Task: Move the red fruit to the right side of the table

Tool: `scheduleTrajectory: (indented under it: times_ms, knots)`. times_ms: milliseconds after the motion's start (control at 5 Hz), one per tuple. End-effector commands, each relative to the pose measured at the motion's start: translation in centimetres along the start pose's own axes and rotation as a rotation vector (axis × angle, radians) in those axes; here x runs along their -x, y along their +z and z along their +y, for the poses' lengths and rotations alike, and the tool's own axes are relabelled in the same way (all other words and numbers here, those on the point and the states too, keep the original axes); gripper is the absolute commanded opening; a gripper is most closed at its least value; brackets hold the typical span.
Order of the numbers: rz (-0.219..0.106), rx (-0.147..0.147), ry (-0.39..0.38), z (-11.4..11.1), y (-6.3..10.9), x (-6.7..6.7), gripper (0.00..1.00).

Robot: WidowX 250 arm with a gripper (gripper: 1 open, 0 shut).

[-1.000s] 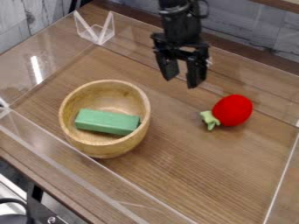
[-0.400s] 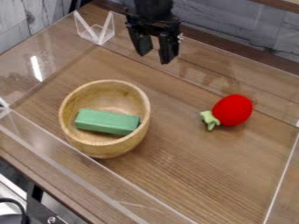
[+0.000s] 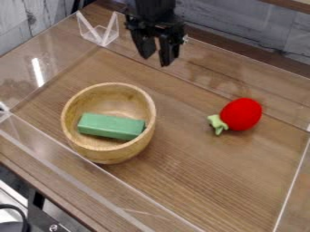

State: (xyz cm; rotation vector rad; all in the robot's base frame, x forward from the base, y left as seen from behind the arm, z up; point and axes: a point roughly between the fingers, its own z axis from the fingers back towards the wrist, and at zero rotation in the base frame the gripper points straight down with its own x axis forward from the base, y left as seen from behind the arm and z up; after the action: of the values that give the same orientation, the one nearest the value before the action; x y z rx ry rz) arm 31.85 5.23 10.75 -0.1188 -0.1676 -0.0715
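Observation:
The red fruit (image 3: 242,114) lies on the right part of the brown wood-grain table (image 3: 182,172), its green leafy end pointing left. My black gripper (image 3: 158,54) hangs over the far middle of the table, pointing down, well to the left of and behind the fruit. Its two fingers stand apart with nothing between them. It touches neither the fruit nor the bowl.
A round light wooden bowl (image 3: 75,101) sits at the left with a green rectangular block (image 3: 111,126) inside. Low clear acrylic walls (image 3: 36,72) border the table. A clear folded stand (image 3: 100,29) is at the far left corner.
The gripper has moved left and toward the far edge, away from the fruit, and its fingers look slightly narrower. The fruit, bowl and block have stayed put.

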Motion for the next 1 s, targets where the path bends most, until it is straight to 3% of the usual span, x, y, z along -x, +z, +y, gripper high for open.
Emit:
scheduleTrajectory:
  times_ms: [0, 600, 800]
  knots:
    - [-0.09, -0.051, 0.026, -0.1, 1.6, -0.1, 1.0]
    - [-0.138, -0.072, -0.051, 0.3, 0.2, -0.4, 1.0]
    - [-0.147, -0.072, -0.058, -0.6, 1.5, -1.3, 1.0]
